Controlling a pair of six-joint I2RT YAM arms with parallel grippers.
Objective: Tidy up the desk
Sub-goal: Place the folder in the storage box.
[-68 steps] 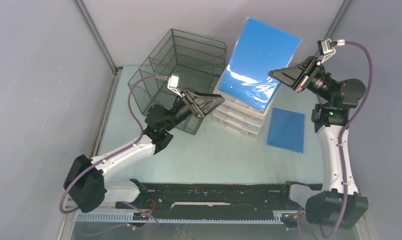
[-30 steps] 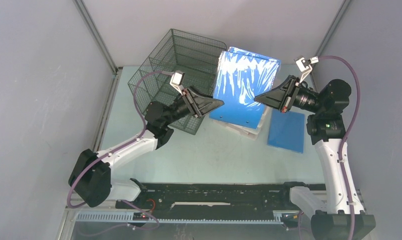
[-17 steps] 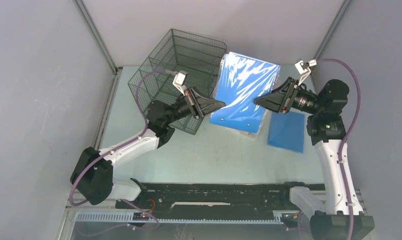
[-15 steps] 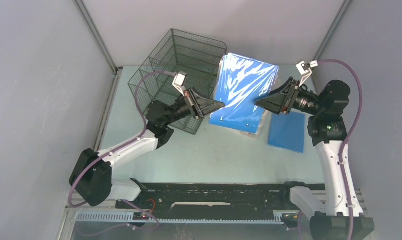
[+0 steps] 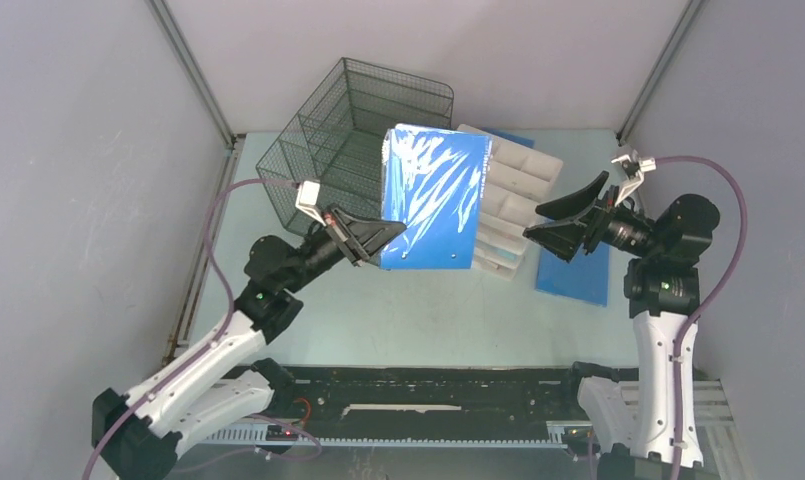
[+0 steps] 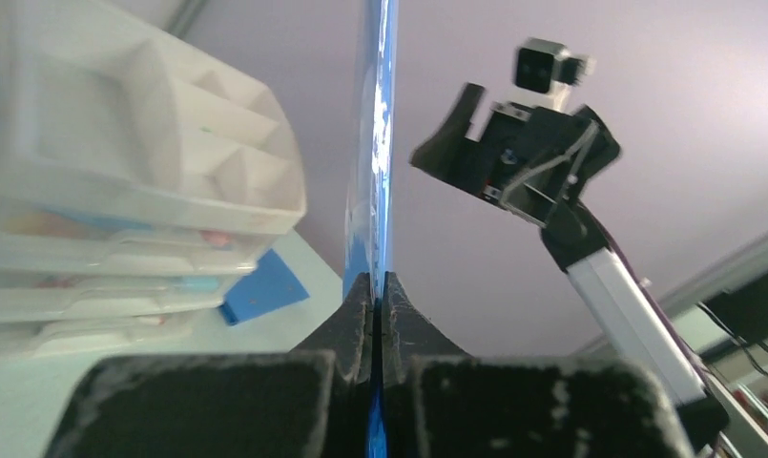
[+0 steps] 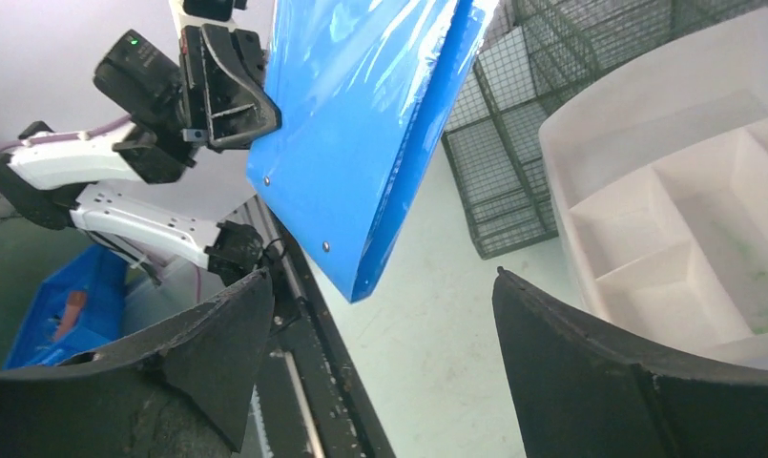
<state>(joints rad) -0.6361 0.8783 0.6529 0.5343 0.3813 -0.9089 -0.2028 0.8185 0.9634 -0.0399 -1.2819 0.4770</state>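
The left gripper (image 5: pixel 390 232) is the nearer arm and the only one in contact. Its jaws are pressed together on the near lower corner of the blue folder (image 5: pixel 433 197), and the left wrist view shows the sheet edge-on, rising straight out of the pinch. The folder is held up off the desk (image 5: pixel 418 310), its long axis running from the gripper away toward the back wall, its glossy face tilted toward the top camera. It hangs between the wire-mesh organizer (image 5: pixel 348 120) on its left and the white drawer unit (image 5: pixel 513 190) on its right, overlapping both in the overhead view.

The relation that likely matters next is that the organizer lies just left of and behind the folder, so the sheet probably has to swing that way and line up edge-first with a slot.

The right gripper (image 5: pixel 533 222) is spread wide and holds nothing. It stands apart from the folder on the drawer unit's right side, its fingers pointing at it. A second blue folder (image 5: pixel 578 270) lies flat on the desk below it
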